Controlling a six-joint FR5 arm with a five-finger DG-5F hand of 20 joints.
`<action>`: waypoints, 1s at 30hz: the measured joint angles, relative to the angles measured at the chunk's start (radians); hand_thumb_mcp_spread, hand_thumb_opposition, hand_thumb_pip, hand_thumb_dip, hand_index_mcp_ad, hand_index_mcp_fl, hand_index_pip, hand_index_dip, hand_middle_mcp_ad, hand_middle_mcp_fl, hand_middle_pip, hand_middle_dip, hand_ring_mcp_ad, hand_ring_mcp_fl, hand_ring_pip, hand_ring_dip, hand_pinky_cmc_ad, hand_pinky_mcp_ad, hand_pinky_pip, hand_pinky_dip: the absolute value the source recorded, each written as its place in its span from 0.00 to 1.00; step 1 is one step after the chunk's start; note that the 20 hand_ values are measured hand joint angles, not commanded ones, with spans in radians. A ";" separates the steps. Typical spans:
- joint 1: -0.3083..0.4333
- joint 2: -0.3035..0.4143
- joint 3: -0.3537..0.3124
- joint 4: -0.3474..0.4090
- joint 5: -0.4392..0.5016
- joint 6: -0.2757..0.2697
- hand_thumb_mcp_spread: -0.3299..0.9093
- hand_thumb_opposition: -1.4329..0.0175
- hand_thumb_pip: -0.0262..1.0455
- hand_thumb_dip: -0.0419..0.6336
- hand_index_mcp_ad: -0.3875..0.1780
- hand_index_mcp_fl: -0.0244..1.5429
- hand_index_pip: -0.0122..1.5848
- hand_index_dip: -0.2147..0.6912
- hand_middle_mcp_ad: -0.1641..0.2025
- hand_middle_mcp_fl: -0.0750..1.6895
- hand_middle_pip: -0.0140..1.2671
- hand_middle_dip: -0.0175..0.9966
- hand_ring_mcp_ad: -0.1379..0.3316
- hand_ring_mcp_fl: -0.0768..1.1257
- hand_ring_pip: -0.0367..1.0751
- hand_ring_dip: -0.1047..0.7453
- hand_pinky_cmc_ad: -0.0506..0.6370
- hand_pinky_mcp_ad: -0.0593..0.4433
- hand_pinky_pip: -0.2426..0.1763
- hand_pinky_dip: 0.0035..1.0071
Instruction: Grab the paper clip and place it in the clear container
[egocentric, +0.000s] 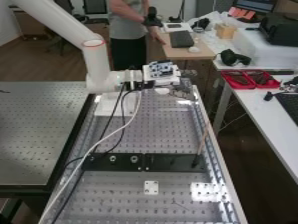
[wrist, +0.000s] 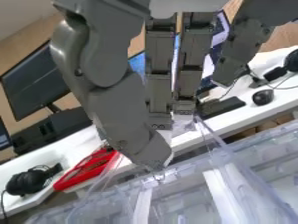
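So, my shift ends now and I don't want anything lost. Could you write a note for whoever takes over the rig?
Robot hand: by the clear container. I cannot tell whether it grips anything.
Paper clip: a thin, wire-like piece at the robot hand may be it, but it is too small to be sure.
Done: the robot hand is at the container. A grasp or a drop cannot be confirmed.
Left: check that piece first. If it is the clip and held, likely line it up over the container's inside and let go.
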 joint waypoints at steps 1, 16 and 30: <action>-0.001 -0.002 0.007 -0.018 -0.005 0.002 0.84 0.21 0.63 0.52 0.28 0.22 0.09 0.03 0.47 0.59 0.54 0.73 0.33 0.59 0.12 0.70 0.74 0.67 0.77 0.19; -0.023 0.057 0.015 -0.116 -0.048 0.012 0.61 0.42 0.78 0.52 0.28 0.04 0.18 0.04 0.48 0.26 0.32 0.56 0.37 0.15 0.24 0.56 0.63 0.66 0.48 0.36; -0.110 0.343 -0.094 -0.174 -0.065 -0.038 0.49 0.46 0.70 0.51 0.40 0.03 0.09 0.03 0.55 0.22 0.16 0.55 0.48 0.10 0.27 0.51 0.62 0.67 0.36 0.53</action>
